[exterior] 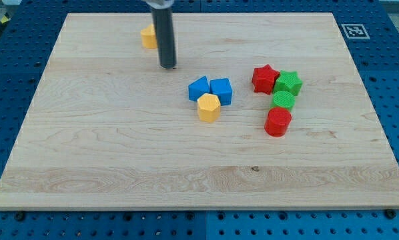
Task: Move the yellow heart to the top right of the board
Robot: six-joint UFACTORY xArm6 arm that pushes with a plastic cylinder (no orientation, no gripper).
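A yellow block (148, 37), partly hidden behind my rod so its shape is hard to make out, lies near the view's top, left of centre on the wooden board (119, 153). My tip (168, 67) rests on the board just below and right of it, a short gap away. A yellow hexagon block (209, 107) lies near the board's middle, touching a blue triangular block (198, 88) and a blue block (221, 90).
At the view's right of centre lie a red star (265, 78), a green star (288, 83), a green round block (283, 100) and a red round block (277, 122), close together. A fiducial tag (353, 30) marks the board's top right corner.
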